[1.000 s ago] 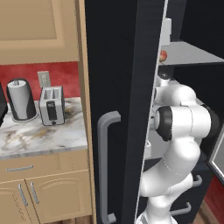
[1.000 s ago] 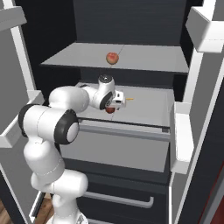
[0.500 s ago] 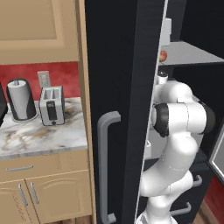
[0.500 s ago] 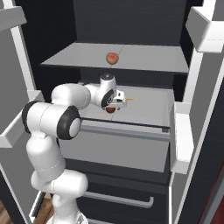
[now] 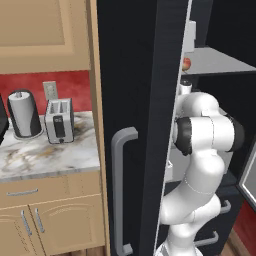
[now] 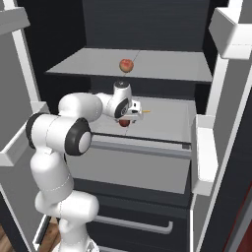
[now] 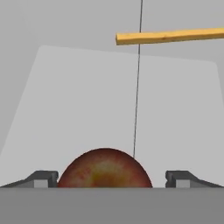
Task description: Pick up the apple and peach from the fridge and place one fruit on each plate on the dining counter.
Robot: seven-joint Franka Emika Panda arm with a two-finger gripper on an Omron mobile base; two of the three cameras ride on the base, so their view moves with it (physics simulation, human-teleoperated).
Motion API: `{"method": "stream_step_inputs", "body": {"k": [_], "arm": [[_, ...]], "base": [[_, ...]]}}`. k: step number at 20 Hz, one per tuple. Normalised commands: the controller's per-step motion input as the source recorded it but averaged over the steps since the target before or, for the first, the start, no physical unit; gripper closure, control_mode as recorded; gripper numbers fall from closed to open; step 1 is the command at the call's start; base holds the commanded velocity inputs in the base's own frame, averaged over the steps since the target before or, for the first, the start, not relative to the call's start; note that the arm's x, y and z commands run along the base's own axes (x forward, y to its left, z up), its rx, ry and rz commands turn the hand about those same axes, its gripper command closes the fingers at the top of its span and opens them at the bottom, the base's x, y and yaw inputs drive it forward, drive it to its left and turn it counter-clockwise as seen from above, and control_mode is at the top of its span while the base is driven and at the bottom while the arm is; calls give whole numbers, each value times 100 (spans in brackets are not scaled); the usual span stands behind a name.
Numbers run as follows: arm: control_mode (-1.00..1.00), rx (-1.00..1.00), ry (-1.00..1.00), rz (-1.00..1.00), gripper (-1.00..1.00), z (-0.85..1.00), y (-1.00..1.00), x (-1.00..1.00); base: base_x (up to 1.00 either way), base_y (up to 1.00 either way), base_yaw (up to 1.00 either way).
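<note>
Gripper (image 7: 105,180) inside fridge (image 6: 147,29), jaws spread wide either side of dark red fruit (image 7: 105,168), not clamped. Second fruit (image 6: 126,64) on shelf above gripper. Orange stick (image 7: 170,36) just beyond.

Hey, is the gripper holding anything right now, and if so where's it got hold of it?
Not gripped yet, it seems: the gripper is open, its fingers apart on either side of a dark red fruit on the fridge shelf.

Base views flanking fridge (image 6: 147,78); hand view close
</note>
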Motion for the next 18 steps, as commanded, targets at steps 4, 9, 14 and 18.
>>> {"method": "stream_step_inputs", "body": {"k": [4, 9, 14, 18], "arm": [[-100, 0, 0, 0, 100, 0, 0, -5], [-100, 0, -3, 0, 100, 1, 0, -28], [-100, 0, -13, 0, 100, 41, 0, -96], [-100, 1, -8, 0, 100, 92, 0, -91]], "base": [[0, 0, 0], [0, 0, 0], [0, 0, 0], [0, 0, 0]]}}
